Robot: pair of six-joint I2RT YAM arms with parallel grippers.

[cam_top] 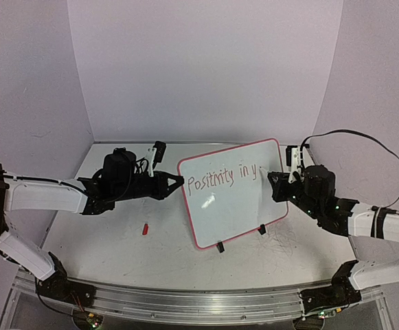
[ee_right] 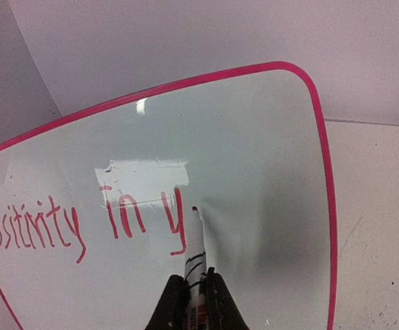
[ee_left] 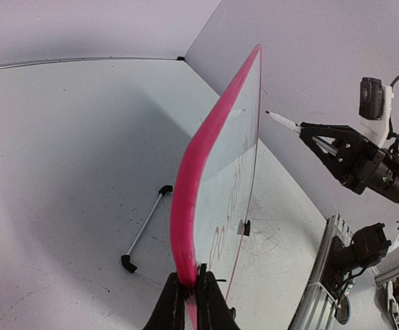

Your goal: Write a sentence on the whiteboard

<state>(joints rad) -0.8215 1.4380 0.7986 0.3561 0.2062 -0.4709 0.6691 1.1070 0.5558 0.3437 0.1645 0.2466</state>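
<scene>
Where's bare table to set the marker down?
Bare: the white table's near strip, between the small red piece and the pink-framed whiteboard's black clip feet; also right of those feet, beside the right arm. Crowded: the board's side edges, where the left claw grips and the right claw holds the white marker.

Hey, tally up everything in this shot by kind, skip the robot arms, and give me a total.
Glossy white whiteboard with pink-red frame: 1
White marker pen with red tip: 1
Small red cap-like piece on the table: 1
Thin metal rod with black ends behind the board: 1
Total: 4
</scene>
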